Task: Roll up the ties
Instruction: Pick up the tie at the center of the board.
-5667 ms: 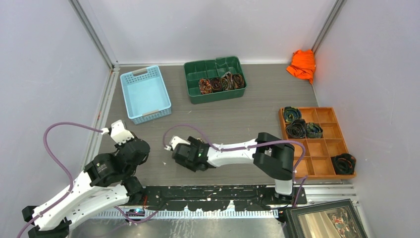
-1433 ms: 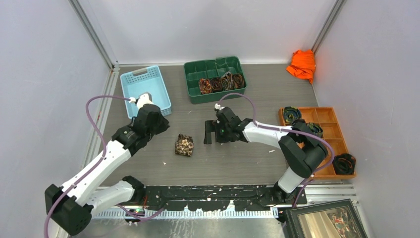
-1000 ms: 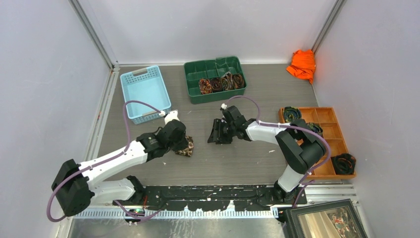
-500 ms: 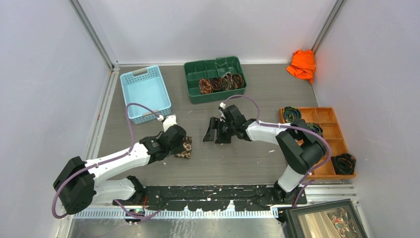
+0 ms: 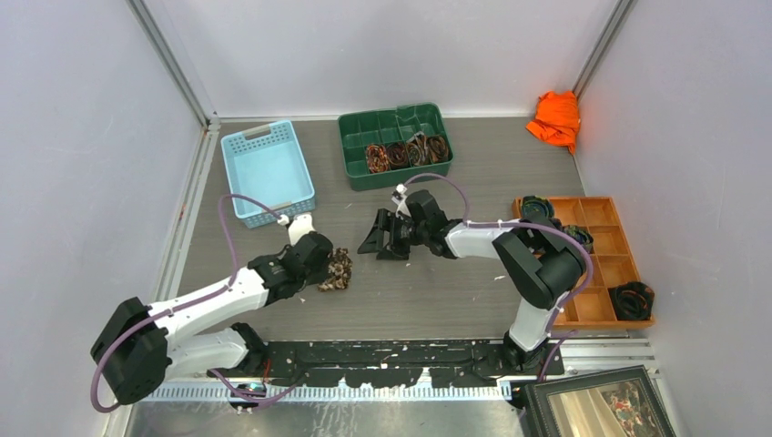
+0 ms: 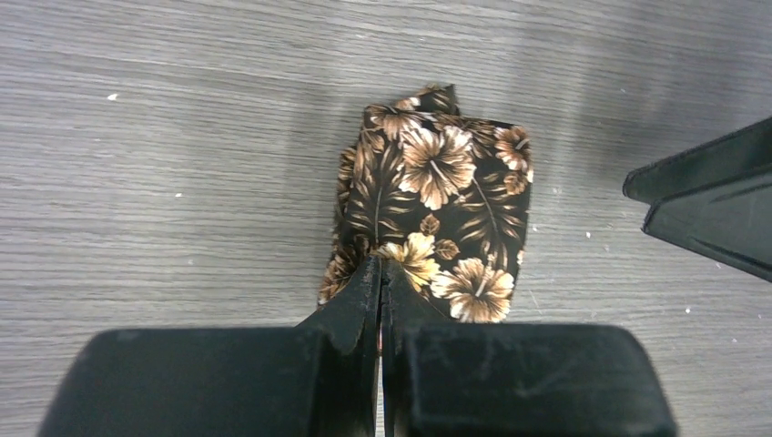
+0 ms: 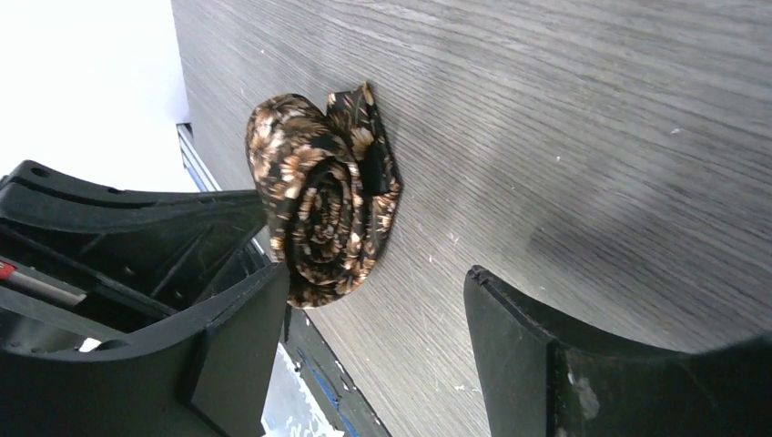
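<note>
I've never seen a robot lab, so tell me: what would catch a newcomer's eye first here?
A small rolled necktie, black fabric with tan flowers, lies in the middle of the grey table, the left gripper shut at its near edge and the right gripper open facing it. A crumpled bright orange cloth glows in the far right corner, and a green plastic tray at the back holds more coiled ties.

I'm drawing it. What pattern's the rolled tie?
Rolled fabric tie: tan flowers on black; left wrist view.

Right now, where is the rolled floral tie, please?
In the top view the tie lies left of centre on the table, at the left gripper's tips, the right gripper nearby.
</note>
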You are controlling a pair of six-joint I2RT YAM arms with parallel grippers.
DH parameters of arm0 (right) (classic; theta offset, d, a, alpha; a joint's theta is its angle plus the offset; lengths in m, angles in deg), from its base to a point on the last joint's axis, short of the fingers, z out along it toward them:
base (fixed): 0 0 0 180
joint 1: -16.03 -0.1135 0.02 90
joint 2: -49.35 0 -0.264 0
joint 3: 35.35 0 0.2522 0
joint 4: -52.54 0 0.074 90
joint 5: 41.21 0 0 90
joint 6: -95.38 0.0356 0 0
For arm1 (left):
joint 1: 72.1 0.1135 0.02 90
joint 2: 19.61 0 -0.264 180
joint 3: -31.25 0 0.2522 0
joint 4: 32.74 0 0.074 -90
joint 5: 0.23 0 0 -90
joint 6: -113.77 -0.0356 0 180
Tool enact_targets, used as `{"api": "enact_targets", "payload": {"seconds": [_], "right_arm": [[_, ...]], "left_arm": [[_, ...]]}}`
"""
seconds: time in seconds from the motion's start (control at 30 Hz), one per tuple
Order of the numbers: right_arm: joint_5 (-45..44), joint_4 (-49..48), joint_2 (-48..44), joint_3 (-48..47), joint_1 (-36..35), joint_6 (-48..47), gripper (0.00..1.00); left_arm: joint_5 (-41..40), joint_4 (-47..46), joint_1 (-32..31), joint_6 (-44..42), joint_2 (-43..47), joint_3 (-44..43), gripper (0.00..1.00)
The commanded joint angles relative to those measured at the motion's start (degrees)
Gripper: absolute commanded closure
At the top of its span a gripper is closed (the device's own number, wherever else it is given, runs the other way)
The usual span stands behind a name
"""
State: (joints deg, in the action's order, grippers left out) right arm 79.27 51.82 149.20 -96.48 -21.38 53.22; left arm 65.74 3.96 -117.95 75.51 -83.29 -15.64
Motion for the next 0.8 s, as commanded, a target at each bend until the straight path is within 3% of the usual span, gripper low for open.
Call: {"api": "enact_targets", "payload": {"seconds": [0.0,0.3,0.5,0.77], "right_arm": [[2.3,-3.41,2.07,-1.87,-0.69,0.62,0.24],[-1.55,-2.83,3.75,-1.63,-8.96,2.08,0.24],[-1.36,-13.49,5.77,0.99,-10.52,8.17,0.24],[-1.55,-18.74,7.86,0.77,-10.58,9.88,0.21]], "left_arm": [[-0.9,-0.7,2.47,-1.03,2.75,2.45,1.0],[1.74,-3.61,4.52,-1.95,4.99,5.07,1.0],[2.63,-4.79,4.89,-1.83,4.61,5.57,1.0],[2.94,-4.84,5.19,-2.09,4.79,5.92,1.0]]}}
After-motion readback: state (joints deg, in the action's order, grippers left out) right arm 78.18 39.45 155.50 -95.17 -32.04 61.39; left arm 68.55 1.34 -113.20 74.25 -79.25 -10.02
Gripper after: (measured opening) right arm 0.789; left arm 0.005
